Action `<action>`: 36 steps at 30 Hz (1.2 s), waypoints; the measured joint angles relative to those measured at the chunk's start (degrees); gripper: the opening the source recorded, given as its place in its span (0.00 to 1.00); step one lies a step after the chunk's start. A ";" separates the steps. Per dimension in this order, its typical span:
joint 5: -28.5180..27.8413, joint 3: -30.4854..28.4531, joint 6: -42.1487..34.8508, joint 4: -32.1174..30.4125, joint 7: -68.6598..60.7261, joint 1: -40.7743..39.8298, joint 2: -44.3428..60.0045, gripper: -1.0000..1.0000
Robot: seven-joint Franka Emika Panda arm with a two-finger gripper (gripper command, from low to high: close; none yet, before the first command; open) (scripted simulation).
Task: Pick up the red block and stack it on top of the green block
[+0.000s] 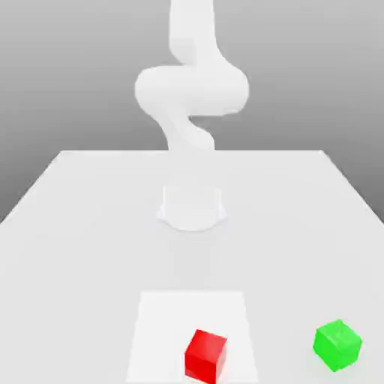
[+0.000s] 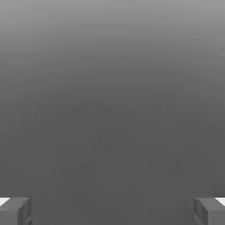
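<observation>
- Grey shading forms the backdrop, darkening toward the far edge of the pale table (image 1: 90, 247)
- White arm (image 1: 191, 90) rises from its base (image 1: 191, 210), which stands on the table between the far left and far right corners in the exterior view
- Lighter, four-sided patch (image 1: 172, 315) lies on the table, in front of the base and toward the near edge
- Red block (image 1: 205, 356) sits on that patch, near the table's near edge, turned at an angle so that more than one face shows
- Green block (image 1: 337, 345) rests directly on the table, off the patch, toward the exterior view's right and the near edge, also turned at an angle
- Red block and green block stand well apart, neither on top of the other
- Gripper (image 2: 112, 212) is open in the hand view, its two fingers spread wide with nothing between them
- Both blocks are clear of the arm
</observation>
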 joint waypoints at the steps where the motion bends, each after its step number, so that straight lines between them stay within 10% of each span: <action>1: -0.33 0.68 0.84 -0.40 1.19 -0.63 2.26 0.50; 29: -5.74 5.05 26.62 -8.28 26.40 -3.67 60.13 0.50; 30: -6.28 4.55 28.10 -8.01 26.81 -3.29 61.92 0.00; 36: -6.61 4.30 28.91 -7.87 27.08 -3.08 62.81 0.00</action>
